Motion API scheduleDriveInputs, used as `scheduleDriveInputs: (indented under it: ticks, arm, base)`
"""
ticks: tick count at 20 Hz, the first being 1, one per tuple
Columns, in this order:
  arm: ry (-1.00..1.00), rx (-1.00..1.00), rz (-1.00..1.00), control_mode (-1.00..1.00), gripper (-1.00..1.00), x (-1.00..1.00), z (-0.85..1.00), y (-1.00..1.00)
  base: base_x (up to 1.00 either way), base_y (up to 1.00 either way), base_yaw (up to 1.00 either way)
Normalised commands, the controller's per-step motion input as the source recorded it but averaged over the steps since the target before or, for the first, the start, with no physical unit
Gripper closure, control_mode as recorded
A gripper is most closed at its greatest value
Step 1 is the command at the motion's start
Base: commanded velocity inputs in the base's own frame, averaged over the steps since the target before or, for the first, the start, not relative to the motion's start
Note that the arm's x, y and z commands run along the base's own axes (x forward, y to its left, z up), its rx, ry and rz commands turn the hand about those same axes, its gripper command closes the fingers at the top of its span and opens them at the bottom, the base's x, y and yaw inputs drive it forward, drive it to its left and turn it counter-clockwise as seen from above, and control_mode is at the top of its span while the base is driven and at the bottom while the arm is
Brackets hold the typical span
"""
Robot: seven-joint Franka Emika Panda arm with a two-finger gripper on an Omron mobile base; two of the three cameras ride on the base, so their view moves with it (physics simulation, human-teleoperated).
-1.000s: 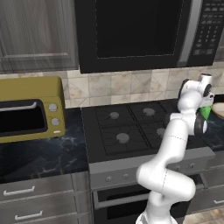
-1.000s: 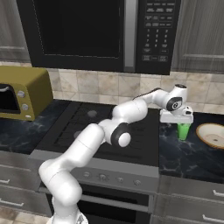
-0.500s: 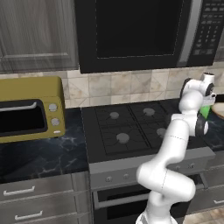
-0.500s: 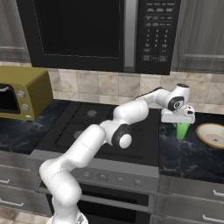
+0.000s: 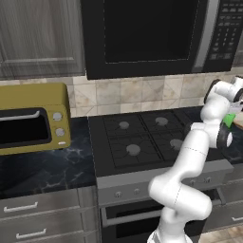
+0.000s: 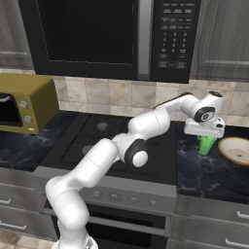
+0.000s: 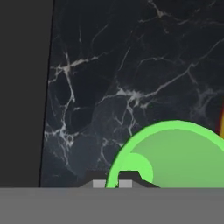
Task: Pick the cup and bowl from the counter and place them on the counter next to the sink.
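Gripper (image 6: 204,136) clamped on cup (image 6: 206,145) rim, one finger inside, one outside. Cup tilted on black counter (image 6: 204,170), right of the stove (image 6: 104,141). Bowl (image 6: 235,150) at cup's 3 o'clock, just beside

Beige tile backsplash (image 5: 142,95) under black microwave (image 5: 156,35), grey wood cabinets (image 5: 38,38).

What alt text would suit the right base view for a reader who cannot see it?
A white robot arm reaches over a black gas stove, its gripper shut on the rim of a green cup on the black marble counter. A tan bowl sits beside the cup.
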Motion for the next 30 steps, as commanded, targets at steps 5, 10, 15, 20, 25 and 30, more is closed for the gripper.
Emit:
scheduleDriveInputs:
  ticks: [5, 10, 15, 20, 25, 30]
  arm:
    - [-0.17, 0.12, 0.0, -1.0, 1.0, -0.14, 0.4, 0.0]
    - [-0.11, 0.09, 0.01, -1.0, 1.0, -0.43, 0.15, 0.0]
    - [-0.04, 0.01, 0.02, -1.0, 1.0, -0.4, 0.01, 0.07]
    - [-0.02, 0.01, 0.04, -1.0, 1.0, -0.53, 0.16, 0.3]
    - [-0.09, 0.03, 0.03, -1.0, 1.0, -0.56, 0.01, 0.52]
    - [-0.2, 0.03, 0.02, -1.0, 1.0, -0.4, 0.0, 0.8]
  base:
    - [0.0, 0.0, 0.0]
    - [0.0, 0.0, 0.0]
    - [0.0, 0.0, 0.0]
    - [0.0, 0.0, 0.0]
    - [0.0, 0.0, 0.0]
    - [0.0, 0.0, 0.0]
